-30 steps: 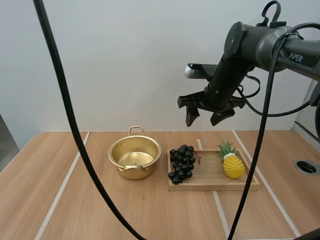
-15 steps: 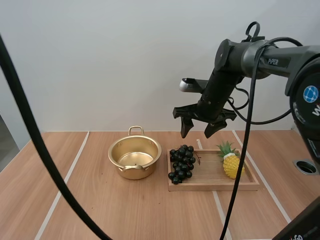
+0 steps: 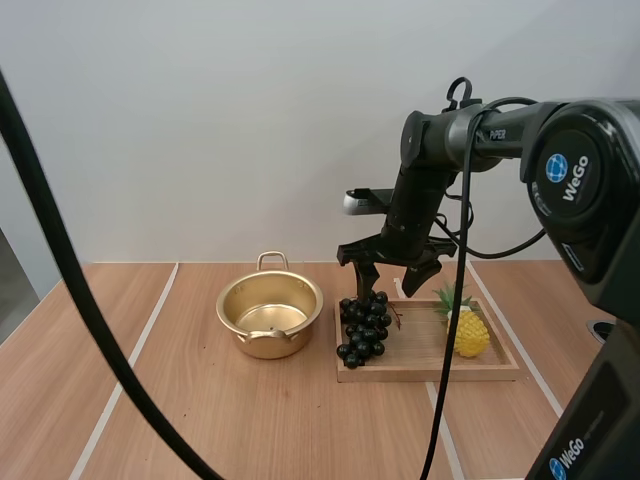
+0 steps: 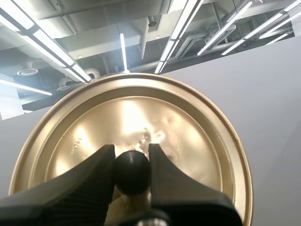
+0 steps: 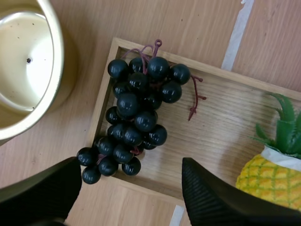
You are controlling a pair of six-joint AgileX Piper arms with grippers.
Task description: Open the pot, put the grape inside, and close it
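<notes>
Hangs the right gripper (image 3: 390, 283), spread wide, just above the grapes (image 3: 363, 325) heaped at the end of the wooden tray (image 3: 425, 348) nearest the pot (image 3: 270, 312). Clamps the left gripper (image 4: 131, 157) on the black knob (image 4: 132, 173) of the lid (image 4: 188, 141). Has the pot standing uncovered on the table (image 3: 150, 400), just beside the tray.

"piper" on right arm (image 3: 503, 133); "wego" on two near dark housings (image 3: 600, 215).
</notes>
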